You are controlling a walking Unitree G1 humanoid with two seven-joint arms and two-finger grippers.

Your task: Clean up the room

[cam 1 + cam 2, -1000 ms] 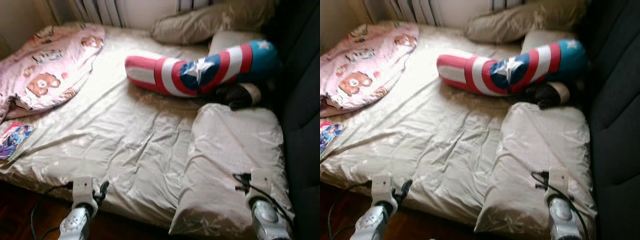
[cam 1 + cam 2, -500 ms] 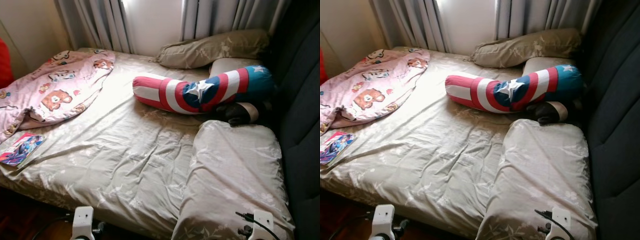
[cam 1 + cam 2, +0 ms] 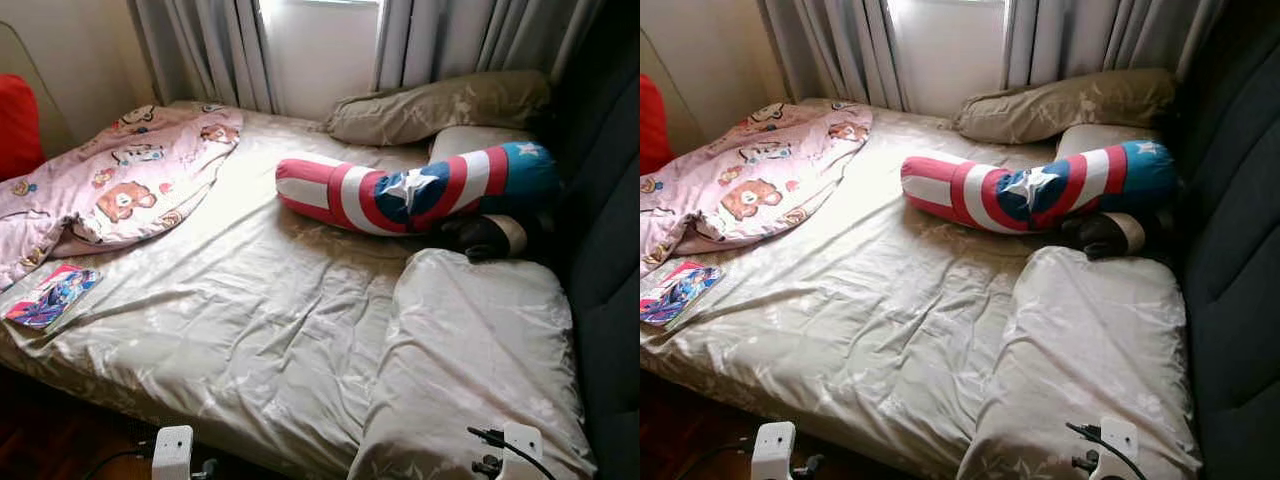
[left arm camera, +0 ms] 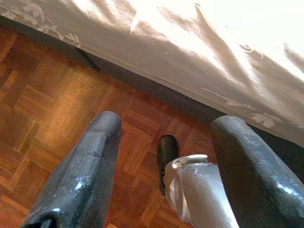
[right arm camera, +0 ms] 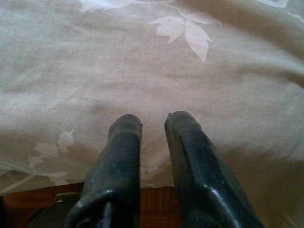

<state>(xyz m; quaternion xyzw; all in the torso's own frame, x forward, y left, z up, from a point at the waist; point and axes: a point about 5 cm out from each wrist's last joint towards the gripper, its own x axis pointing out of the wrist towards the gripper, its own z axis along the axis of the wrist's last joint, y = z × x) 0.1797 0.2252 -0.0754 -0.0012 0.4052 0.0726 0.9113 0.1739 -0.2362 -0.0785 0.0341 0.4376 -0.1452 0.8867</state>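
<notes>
Black fingers of the left gripper (image 4: 164,166) stand wide apart above parquet floor (image 4: 57,109), beside the near edge of the bed (image 3: 250,330); a silver leg with a dark foot (image 4: 167,152) shows between them. The right gripper (image 5: 152,126) hangs with its fingers nearly together, a narrow gap left, tips close to the leaf-patterned cloth of a pillow (image 3: 475,350); whether they touch it cannot be told. That pillow lies at the bed's near right corner, along a dark headboard (image 3: 610,250). Beyond it, a red, white and blue bolster (image 3: 410,190) with a white star lies across the bed's right half, its blue end toward the headboard. A dark object with a tan band (image 3: 490,235) sits between bolster and near pillow. Two more pillows (image 3: 440,105) rest at the far right corner below grey curtains (image 3: 210,50). A pink teddy-bear blanket (image 3: 110,185) is bunched at the far left corner, and a colourful book (image 3: 52,297) lies flat on the left edge, just nearer than the blanket.
</notes>
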